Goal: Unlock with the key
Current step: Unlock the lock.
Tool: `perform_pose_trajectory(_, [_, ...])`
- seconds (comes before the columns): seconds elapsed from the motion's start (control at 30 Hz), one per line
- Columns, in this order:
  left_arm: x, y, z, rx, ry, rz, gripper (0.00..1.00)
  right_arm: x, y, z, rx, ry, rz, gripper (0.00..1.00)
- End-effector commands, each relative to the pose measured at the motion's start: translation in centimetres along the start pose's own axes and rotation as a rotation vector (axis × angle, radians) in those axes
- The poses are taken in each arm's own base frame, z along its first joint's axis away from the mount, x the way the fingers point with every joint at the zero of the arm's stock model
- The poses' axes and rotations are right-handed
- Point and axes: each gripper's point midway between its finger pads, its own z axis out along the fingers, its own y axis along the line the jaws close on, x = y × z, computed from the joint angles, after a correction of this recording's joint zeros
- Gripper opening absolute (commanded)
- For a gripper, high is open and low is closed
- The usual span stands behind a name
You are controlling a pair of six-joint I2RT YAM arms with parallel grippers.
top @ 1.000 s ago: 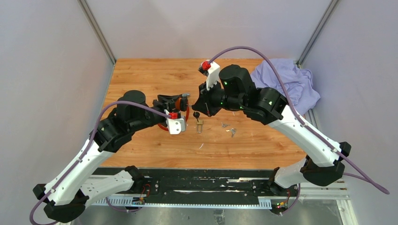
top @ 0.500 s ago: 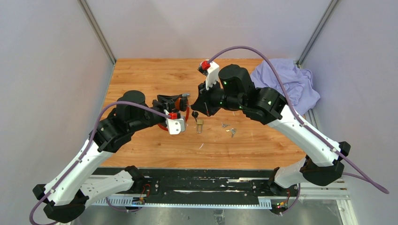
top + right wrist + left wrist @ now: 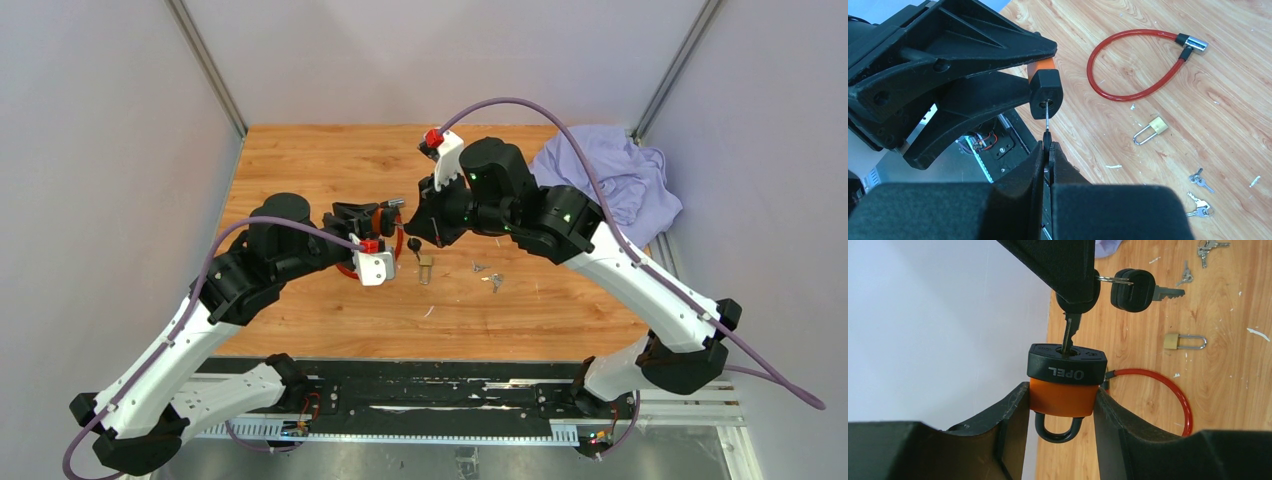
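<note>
- Up off the table, between the two arms, sits the orange padlock, with its black cap facing the right arm and its dark shackle pointing back toward the left wrist.
- The cap has raised "OPEL" lettering, and the key has its blade partway into the keyhole, so some metal is showing.
- The left gripper is about half open and clamps the lock's smooth orange body from both sides, one black finger on each flank.
- The right gripper is pinched pretty much fully closed on the key's black head, lined up straight with the keyhole.
- A spare key with a chunky black head hangs off the same ring, just beside the right fingers.
- Down on the wood there's a small brass padlock with a silver shackle, lying flat.
- Near it is a glossy red cable curled into a loop with a shiny metal end.
- Two little bunches of small silver keys lie a bit further out.
- The table is orange-brown wood grain, scuffed, with white flecks scattered about.
- A crumpled lilac cloth is heaped in the far right corner.
- Plain pale walls box in the whole thing.
</note>
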Motion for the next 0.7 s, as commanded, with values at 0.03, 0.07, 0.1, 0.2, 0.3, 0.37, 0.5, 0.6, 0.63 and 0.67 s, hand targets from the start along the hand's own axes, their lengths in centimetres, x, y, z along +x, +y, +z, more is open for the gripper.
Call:
perform_pose_trajectory(0.03, [-2.18, 2.06, -0.67, -0.068, -0.078, 0.048, 0.00, -0.56, 0.46, 1.05, 0.011, -0.026, 0.005, 0.01])
perform_pose_trajectory(0.07, [-2.16, 2.05, -0.64, -0.067, -0.076, 0.052, 0.00, -0.58, 0.50, 1.09, 0.013, -0.027, 0.007, 0.01])
perform_pose_trajectory(0.1, [-2.11, 1.98, -0.59, -0.066, -0.074, 0.055, 0.00, -0.58, 0.54, 1.14, 0.016, -0.028, 0.010, 0.00])
perform_pose_trajectory(0.2, [-2.12, 2.14, -0.58, -0.069, -0.071, 0.060, 0.00, -0.44, 0.53, 1.43, 0.026, -0.026, 0.020, 0.01])
perform_pose_trajectory(0.3, [-1.93, 2.21, -0.48, -0.071, -0.058, 0.062, 0.00, -0.26, 0.56, 1.73, 0.037, -0.023, 0.034, 0.01])
perform_pose_trajectory(0.37, [-1.71, 2.27, -0.46, -0.075, -0.047, 0.065, 0.00, -0.20, 0.67, 1.89, 0.042, -0.023, 0.042, 0.01])
perform_pose_trajectory(0.5, [-1.57, 2.10, -0.49, -0.074, -0.042, 0.076, 0.00, -0.24, 0.58, 1.95, 0.062, -0.026, 0.057, 0.01])
perform_pose_trajectory(0.6, [-1.73, 2.05, -0.66, -0.075, -0.051, 0.081, 0.00, -0.09, 0.60, 1.85, 0.061, -0.020, 0.055, 0.01])
perform_pose_trajectory(0.63, [-1.94, 2.00, -0.84, -0.074, -0.061, 0.085, 0.00, -0.03, 0.66, 1.72, 0.056, -0.020, 0.052, 0.01])
perform_pose_trajectory(0.67, [-2.30, 1.82, -0.97, -0.065, -0.081, 0.095, 0.00, 0.03, 0.75, 1.54, 0.047, -0.022, 0.045, 0.01])
